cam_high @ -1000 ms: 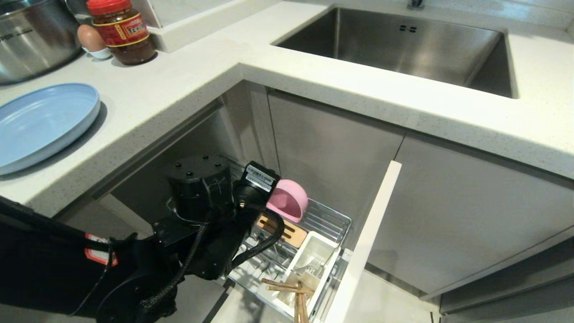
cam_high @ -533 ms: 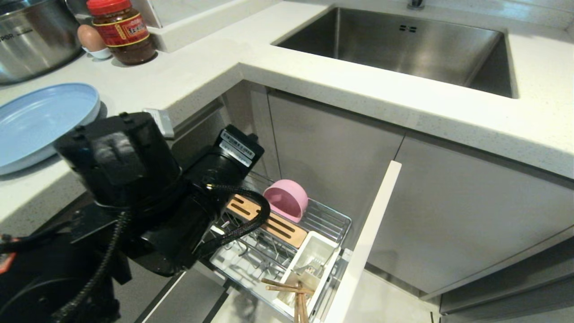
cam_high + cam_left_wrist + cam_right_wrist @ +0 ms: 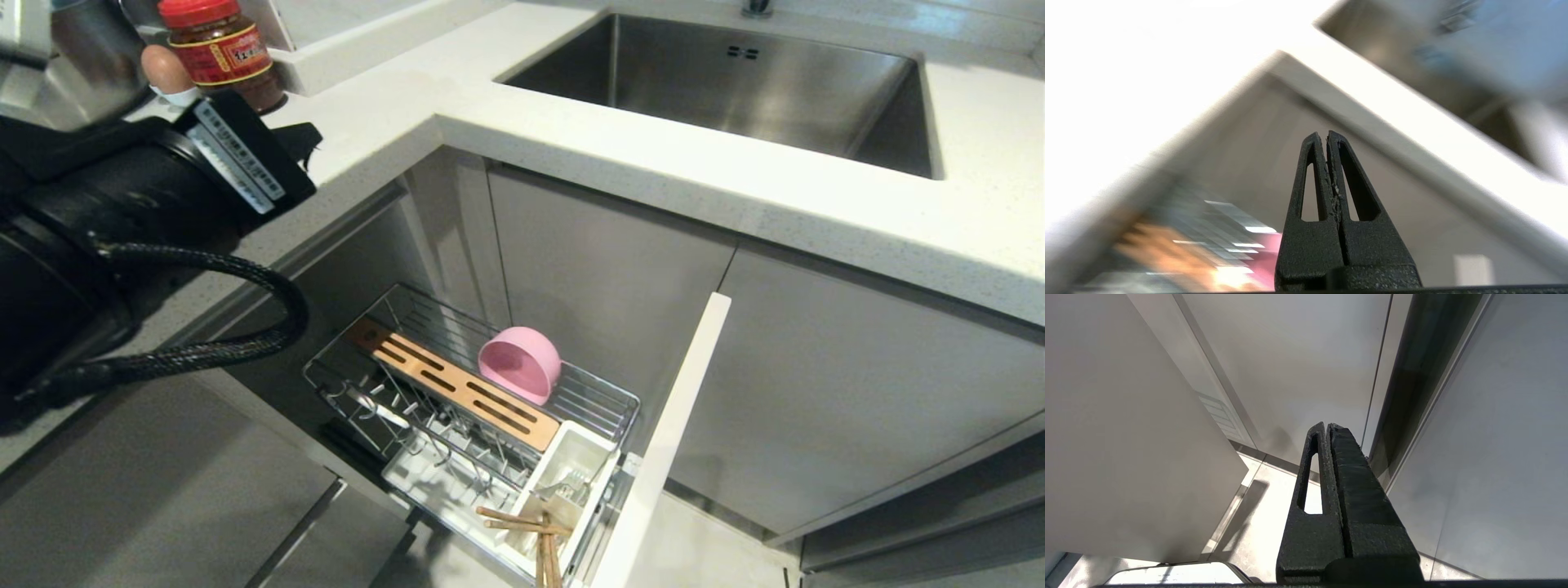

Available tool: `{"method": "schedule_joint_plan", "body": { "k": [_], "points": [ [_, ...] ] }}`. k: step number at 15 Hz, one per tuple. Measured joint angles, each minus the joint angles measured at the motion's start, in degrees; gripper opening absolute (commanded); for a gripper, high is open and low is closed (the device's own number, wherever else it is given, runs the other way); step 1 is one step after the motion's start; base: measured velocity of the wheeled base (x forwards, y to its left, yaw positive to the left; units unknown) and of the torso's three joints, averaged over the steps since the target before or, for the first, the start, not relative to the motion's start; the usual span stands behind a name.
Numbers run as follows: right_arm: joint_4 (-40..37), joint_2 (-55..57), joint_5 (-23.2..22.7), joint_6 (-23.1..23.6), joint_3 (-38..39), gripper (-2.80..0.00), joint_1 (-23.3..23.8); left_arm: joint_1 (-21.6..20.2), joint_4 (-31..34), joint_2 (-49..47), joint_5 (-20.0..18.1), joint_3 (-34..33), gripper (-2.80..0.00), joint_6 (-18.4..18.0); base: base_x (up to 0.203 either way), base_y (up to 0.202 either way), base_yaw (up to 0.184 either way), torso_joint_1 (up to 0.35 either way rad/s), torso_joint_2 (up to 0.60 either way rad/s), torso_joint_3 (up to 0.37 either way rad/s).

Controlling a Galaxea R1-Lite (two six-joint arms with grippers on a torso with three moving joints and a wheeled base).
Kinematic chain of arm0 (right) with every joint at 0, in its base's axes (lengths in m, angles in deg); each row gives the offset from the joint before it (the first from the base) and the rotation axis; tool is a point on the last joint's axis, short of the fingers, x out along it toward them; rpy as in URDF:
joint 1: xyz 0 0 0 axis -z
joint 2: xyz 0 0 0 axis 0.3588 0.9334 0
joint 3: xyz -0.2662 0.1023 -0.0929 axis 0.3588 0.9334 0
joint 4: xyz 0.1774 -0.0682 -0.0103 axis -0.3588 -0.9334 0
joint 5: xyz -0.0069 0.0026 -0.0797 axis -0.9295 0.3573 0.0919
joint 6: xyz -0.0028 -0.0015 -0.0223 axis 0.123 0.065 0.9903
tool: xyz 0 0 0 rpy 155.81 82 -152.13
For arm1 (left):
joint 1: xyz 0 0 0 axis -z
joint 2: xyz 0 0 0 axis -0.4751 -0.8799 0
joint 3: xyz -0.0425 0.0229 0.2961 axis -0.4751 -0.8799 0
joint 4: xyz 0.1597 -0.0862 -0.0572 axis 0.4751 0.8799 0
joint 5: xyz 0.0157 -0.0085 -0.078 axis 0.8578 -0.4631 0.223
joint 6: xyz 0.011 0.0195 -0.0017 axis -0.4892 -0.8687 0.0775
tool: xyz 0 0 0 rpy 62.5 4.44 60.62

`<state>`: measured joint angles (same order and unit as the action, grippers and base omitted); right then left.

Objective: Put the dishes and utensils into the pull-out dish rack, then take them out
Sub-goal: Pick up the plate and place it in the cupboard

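The pull-out dish rack (image 3: 608,402) stands drawn out below the counter, its narrow white front panel (image 3: 673,433) at the right. The pink bowl (image 3: 520,365) leans on its side in the rack beside the slotted wooden strip (image 3: 457,392); it shows as a pink blur (image 3: 1265,253) in the left wrist view. Chopsticks (image 3: 522,523) and the fork (image 3: 565,488) rest at the white utensil cup (image 3: 571,465). My left arm (image 3: 122,204) is raised at counter height, far left, and hides the plate. The left gripper (image 3: 1327,134) is shut and empty. The right gripper (image 3: 1327,425) is shut, parked low by the cabinets.
A steel sink (image 3: 735,90) is set in the white countertop (image 3: 571,155) at the back right. A red-lidded jar (image 3: 216,49), an egg (image 3: 163,69) and a steel pot (image 3: 94,57) stand at the back left. Grey cabinet doors (image 3: 816,392) flank the rack.
My left arm has lifted from just over the rack, beside the bowl, up to counter height at the left. The bowl stays in the rack and the plate is now covered.
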<state>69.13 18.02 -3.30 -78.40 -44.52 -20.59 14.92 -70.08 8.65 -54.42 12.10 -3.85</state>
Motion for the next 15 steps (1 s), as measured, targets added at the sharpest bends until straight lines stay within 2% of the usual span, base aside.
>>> {"method": "schedule_joint_plan", "body": {
  "k": [1,4,7,8,10,15],
  "points": [
    [0.0,0.0,0.0,0.0,0.0,-2.80,0.0,-2.4,3.8,1.4,-0.1,1.7,-2.80,-3.5,0.000,0.000,0.000,0.000,0.00,0.000],
    [0.0,0.0,0.0,0.0,0.0,-2.80,0.0,-10.8,11.5,3.6,-0.1,7.2,-2.80,-10.9,0.000,0.000,0.000,0.000,0.00,0.000],
    [0.0,0.0,0.0,0.0,0.0,-2.80,0.0,-20.2,16.8,4.7,0.0,11.0,-2.80,-17.1,0.000,0.000,0.000,0.000,0.00,0.000],
    [0.0,0.0,0.0,0.0,0.0,-2.80,0.0,-22.6,19.7,5.1,-0.1,12.7,-2.80,-17.9,0.000,0.000,0.000,0.000,0.00,0.000],
    [0.0,0.0,0.0,0.0,0.0,-2.80,0.0,-25.2,26.8,5.7,-0.1,16.4,-2.80,-15.9,0.000,0.000,0.000,0.000,0.00,0.000],
    [0.0,0.0,0.0,0.0,0.0,-2.80,0.0,-26.8,49.5,5.7,0.8,27.2,-2.80,-5.4,0.000,0.000,0.000,0.000,0.00,0.000]
  ]
}}
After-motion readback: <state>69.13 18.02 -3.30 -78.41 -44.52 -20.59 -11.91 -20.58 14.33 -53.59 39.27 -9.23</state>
